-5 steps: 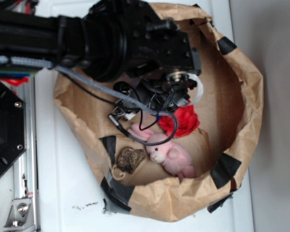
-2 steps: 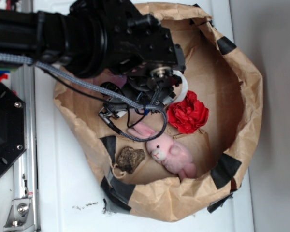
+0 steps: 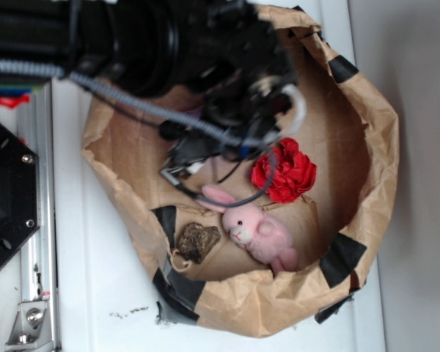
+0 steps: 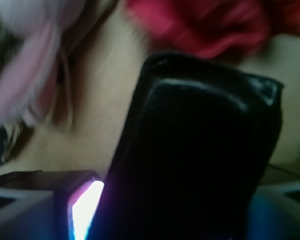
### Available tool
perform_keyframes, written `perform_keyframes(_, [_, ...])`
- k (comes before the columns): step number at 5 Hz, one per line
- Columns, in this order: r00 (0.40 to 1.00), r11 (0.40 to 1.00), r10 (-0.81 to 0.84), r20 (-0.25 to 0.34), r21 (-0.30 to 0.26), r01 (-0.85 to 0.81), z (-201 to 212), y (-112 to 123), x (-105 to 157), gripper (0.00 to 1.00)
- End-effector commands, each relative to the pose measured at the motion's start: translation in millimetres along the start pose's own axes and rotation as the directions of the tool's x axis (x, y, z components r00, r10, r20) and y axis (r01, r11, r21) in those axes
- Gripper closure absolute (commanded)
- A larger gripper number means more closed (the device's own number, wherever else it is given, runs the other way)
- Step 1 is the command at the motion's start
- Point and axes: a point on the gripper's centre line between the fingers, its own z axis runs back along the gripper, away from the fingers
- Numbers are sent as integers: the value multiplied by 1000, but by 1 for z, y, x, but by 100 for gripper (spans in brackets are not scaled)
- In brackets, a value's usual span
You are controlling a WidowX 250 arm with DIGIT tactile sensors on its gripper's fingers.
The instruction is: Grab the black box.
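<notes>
The black box fills the wrist view, right up close between the jaws, which seem clamped on it. The robot arm hangs over the paper bag. Inside lie a red paper ball, a pink bunny and a brown lump.

A white bench carries dark specks; a metal rail lines its left, grey floor right.

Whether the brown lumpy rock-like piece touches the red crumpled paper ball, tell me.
Apart. The exterior view shows the brown lumpy rock-like piece and red crumpled paper ball separated by the pink plush rabbit.
</notes>
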Motion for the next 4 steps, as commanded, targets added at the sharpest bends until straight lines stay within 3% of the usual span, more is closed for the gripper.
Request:
perform_keyframes(1, [987, 994, 98, 128, 34, -103, 73, 12, -11, 100])
perform_keyframes(2, [969, 994, 107, 224, -49, -99, 114, -3, -33, 100])
perform_keyframes(3, [930, 965, 225, 289, 65, -254, 120, -26, -30, 100])
perform_keyframes(4, [936, 932, 283, 210, 171, -320, 114, -30, -18, 100])
